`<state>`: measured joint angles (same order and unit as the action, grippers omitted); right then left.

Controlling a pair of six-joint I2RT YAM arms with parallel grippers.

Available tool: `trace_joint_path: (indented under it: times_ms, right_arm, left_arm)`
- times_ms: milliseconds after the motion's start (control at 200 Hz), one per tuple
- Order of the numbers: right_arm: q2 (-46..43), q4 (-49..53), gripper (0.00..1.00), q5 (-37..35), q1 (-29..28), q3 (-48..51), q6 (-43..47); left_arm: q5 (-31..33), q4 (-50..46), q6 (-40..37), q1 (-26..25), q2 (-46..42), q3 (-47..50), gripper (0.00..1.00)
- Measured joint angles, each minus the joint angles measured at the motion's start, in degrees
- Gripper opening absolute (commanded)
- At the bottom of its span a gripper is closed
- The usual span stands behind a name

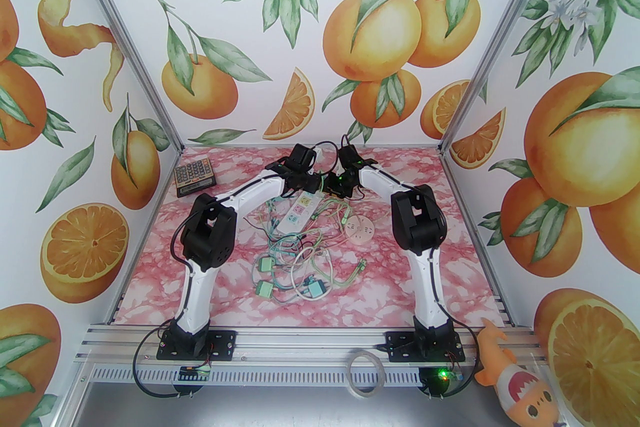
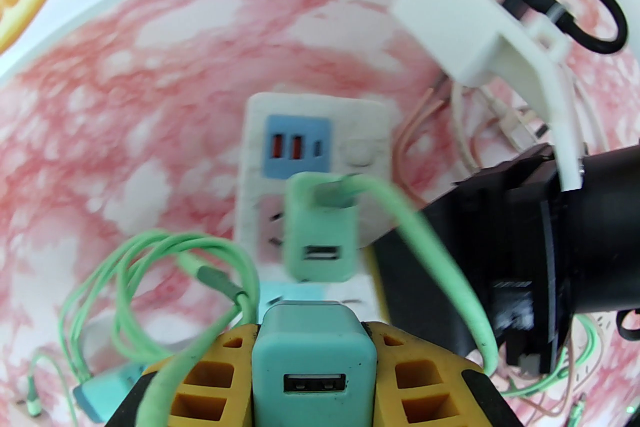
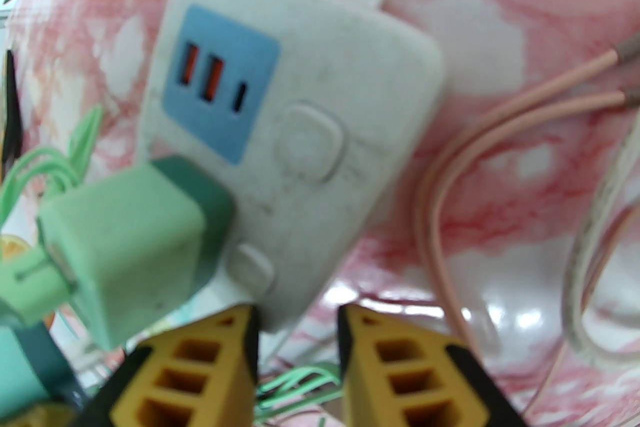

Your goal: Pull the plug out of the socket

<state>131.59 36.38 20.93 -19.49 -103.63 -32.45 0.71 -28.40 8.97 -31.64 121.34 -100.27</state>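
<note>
Clamping teal plug (image 2: pixel 314 365) was left pincer (image 2: pixel 312 330) | mint plug (image 2: pixel 320 240) sat in socket (image 2: pixel 362 117) ahead | right pincer (image 3: pixel 297 315) straddled socket edge, grip unclear.

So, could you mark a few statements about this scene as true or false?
The left pincer grips a teal plug. True.
A green plug sits in the power strip. True.
The strip's USB panel is yellow. False: it is blue.
A calculator lies at the table's near edge. False: it lies at the far left corner.
The right pincer holds the green plug. False: its fingers stand apart at the strip's edge.
</note>
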Motion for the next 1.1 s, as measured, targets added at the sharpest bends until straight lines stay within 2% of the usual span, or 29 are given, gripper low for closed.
trace_joint_path:
  times_ms: [385,545,826,1101]
  right_arm:
    - [0.0,1.1,0.33,-0.5,0.0,-0.6,0.0]
    - [0.0,1.3,0.33,-0.5,0.0,-0.7,0.0]
    - [0.0,1.6,0.33,-0.6,-0.1,-0.8,0.0]
    - [-0.2,1.5,0.32,-1.3,-0.3,-0.8,-0.1]
  left_arm:
    - [-4.4,2.4,9.5,11.6,-18.9,18.7,0.22]
    - [-7.4,4.7,13.2,17.4,-23.8,24.7,0.22]
    - [-10.7,7.3,16.6,30.3,-25.8,32.5,0.22]
    - [-8.7,4.0,16.0,37.9,-23.0,33.0,0.23]
